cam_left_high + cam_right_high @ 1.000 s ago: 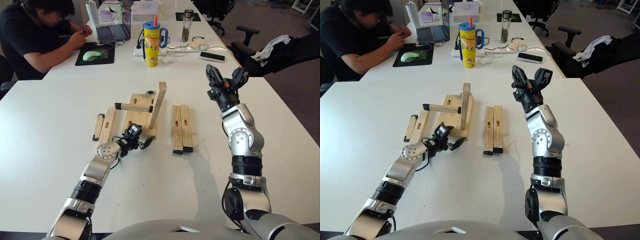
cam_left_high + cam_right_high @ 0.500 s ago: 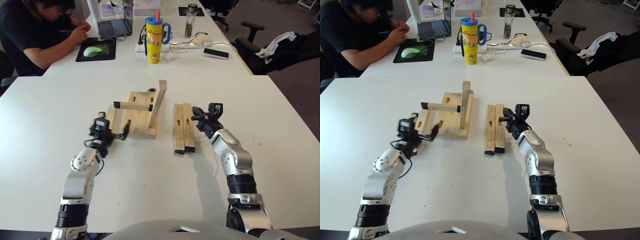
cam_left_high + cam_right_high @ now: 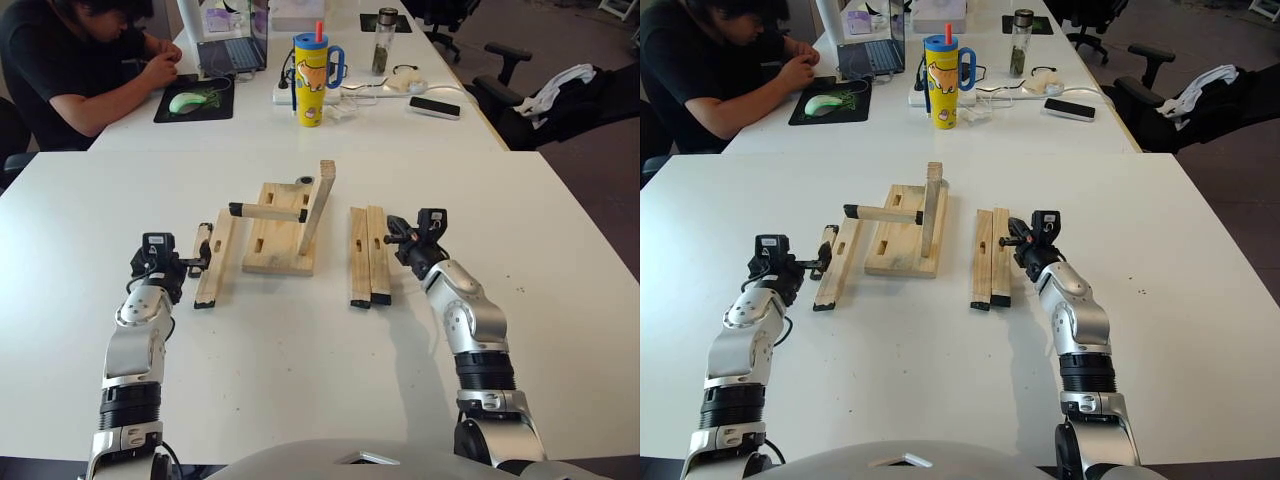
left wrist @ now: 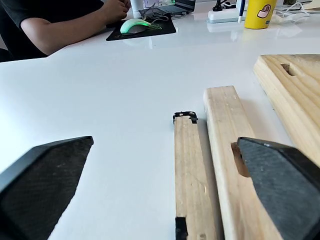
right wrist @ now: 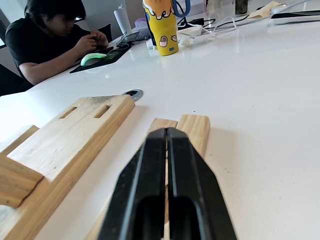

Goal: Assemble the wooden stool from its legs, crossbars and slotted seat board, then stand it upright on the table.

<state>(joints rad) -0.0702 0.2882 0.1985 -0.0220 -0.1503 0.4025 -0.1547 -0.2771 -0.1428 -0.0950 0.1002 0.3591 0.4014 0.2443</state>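
The left gripper has its jaws spread wide and holds nothing, its two dark fingers low over the white worktop at the near-left end of the wooden parts. Just ahead of the opening lies a short crossbar with black end caps. Beside it, on the side toward the middle, is a longer slotted leg, the two lying parallel and almost touching. The right gripper has its jaws pressed together with nothing between them. It sits low at the right edge of a pair of legs that lie flat side by side, touching, with slots facing up; whether the tips rest on the wood cannot be told. Between the two groups the slotted seat board lies flat on the worktop. One leg stands up from its right side, leaning slightly. A black-tipped crossbar reaches from that leg out to the left, above the board. A small round metal piece sits at the board's far edge. The stool is only partly built and is not standing. Beyond, on a second worktop, are a yellow mug, a green mouse on a dark mat, a phone and a bottle.
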